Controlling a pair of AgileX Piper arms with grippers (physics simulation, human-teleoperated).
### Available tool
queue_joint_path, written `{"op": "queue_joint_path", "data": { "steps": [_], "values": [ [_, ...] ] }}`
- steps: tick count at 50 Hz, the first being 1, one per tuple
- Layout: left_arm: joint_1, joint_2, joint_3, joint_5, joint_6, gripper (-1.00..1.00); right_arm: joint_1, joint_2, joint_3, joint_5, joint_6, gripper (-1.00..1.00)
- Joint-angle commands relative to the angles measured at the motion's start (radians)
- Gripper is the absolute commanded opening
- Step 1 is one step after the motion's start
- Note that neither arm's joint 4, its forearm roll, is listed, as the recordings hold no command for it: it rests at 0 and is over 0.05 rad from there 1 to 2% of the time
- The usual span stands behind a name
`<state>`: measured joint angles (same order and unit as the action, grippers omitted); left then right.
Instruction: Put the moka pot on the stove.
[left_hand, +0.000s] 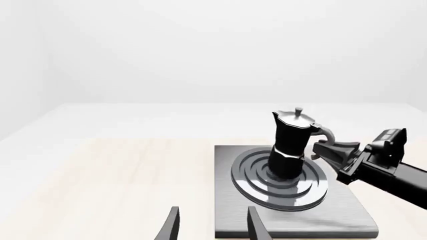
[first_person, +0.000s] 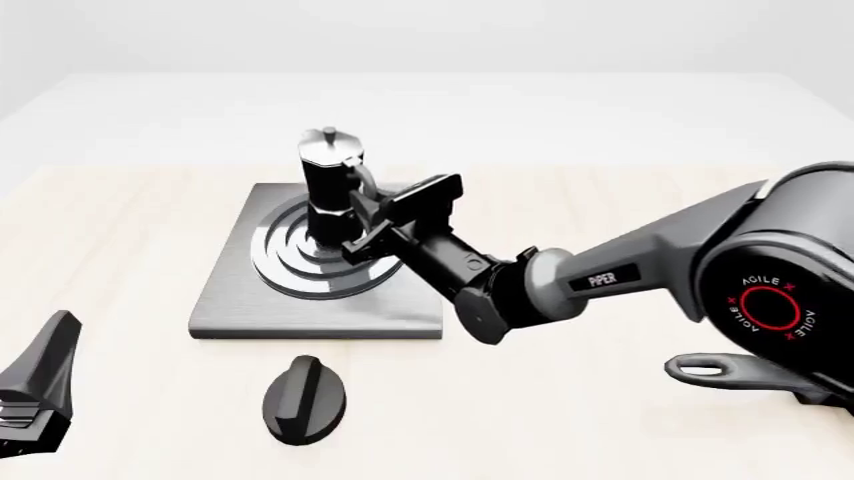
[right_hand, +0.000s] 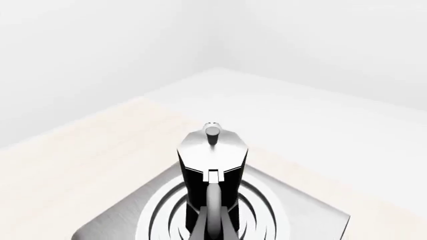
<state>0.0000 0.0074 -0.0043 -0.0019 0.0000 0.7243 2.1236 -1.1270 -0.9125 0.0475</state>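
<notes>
The moka pot (first_person: 328, 180), black with a silver lid, stands upright on the burner rings of the grey stove (first_person: 227, 300). It also shows in the left wrist view (left_hand: 291, 145) and the right wrist view (right_hand: 212, 160). My right gripper (first_person: 367, 222) reaches in from the right at the pot's handle. Its fingers are open, not shut on the handle. My left gripper (first_person: 40, 385) is open and empty at the near left, away from the stove (left_hand: 293, 220).
A black oval dial knob (first_person: 304, 398) lies on the table just in front of the stove. The right arm (first_person: 601, 275) stretches across the table's right half, with its base at the right edge.
</notes>
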Motion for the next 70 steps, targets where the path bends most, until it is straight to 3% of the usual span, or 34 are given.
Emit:
{"op": "queue_joint_path", "data": {
  "steps": [1, 30, 31, 54, 70],
  "values": [
    [0.0, 0.0, 0.0, 0.0, 0.0, 1.0, 0.001, 0.007, -0.018, 0.002, 0.009, -1.0],
    [0.0, 0.0, 0.0, 0.0, 0.0, 1.0, -0.009, 0.046, -0.046, 0.019, 0.029, -1.0],
    [0.0, 0.0, 0.0, 0.0, 0.0, 1.0, -0.012, 0.048, -0.05, 0.022, 0.028, 1.0],
    [0.0, 0.0, 0.0, 0.0, 0.0, 1.0, -0.007, 0.046, -0.048, 0.031, 0.043, 1.0],
    [0.0, 0.0, 0.0, 0.0, 0.0, 1.0, -0.001, 0.004, -0.012, 0.039, 0.026, 1.0]
  ]
}}
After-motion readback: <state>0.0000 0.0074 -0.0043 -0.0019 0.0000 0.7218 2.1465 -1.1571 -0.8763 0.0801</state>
